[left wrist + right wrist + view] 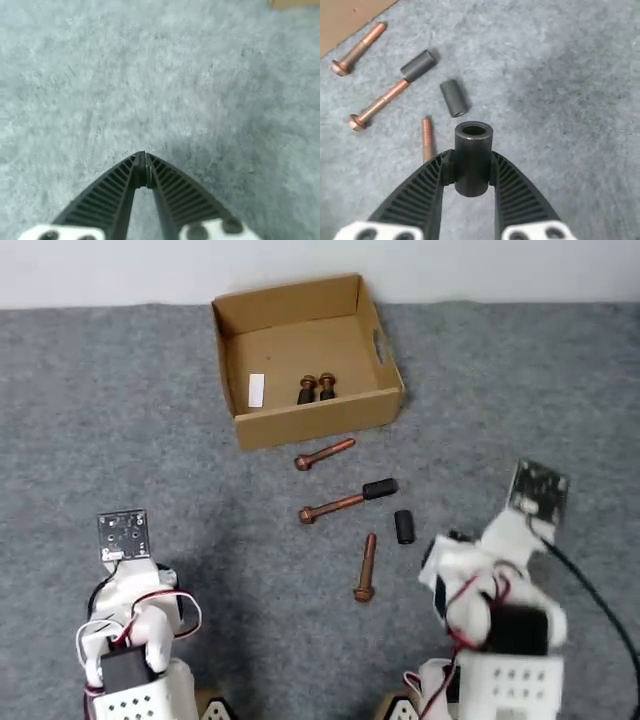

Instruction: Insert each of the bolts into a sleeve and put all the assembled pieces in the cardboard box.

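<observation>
Right pincer grips a sleeve; box (cardboard) holds 2 assemblies.

Left arm lower left, left gripper fingers pressed together. Right arm lower right, right gripper clamping a sleeve.

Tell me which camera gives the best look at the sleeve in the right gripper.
The right wrist view: the sleeve sits clamped in the right gripper, its open bore facing the camera. In the high view the right arm covers that spot. The left wrist view looks at grey carpet past the shut left gripper.
</observation>
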Robot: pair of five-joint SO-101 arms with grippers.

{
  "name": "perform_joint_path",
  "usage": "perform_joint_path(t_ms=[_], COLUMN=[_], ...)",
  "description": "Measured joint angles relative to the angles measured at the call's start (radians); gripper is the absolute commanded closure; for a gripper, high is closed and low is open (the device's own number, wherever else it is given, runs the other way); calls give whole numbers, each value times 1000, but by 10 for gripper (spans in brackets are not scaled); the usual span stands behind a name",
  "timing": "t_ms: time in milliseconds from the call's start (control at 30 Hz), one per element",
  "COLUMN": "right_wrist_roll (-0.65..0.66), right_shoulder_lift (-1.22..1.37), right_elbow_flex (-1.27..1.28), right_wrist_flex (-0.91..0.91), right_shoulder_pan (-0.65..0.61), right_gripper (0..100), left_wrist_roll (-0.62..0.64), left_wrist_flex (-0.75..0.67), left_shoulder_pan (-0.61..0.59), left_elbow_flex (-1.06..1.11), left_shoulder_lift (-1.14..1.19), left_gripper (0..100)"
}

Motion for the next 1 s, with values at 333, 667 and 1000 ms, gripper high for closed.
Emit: perform_joint_path(t_ms=[333,667,1000], right_wrist_roll=[51,51,51], right_shoulder_lift=[-336,-419,-477], right_elbow_flex=[72,84,120], right_wrist_flex=[63,63,63], right_shoulder_pan=[95,304,322], right_gripper=[989,989,989], left_wrist_roll=[0,37,282], left_wrist_flex=[114,137,218], left_shoulder_pan=[219,353,666], left_elbow_flex=[-229,-503,-951], left_shoulder_lift=[-5,388,1135], left_gripper=[994,994,992])
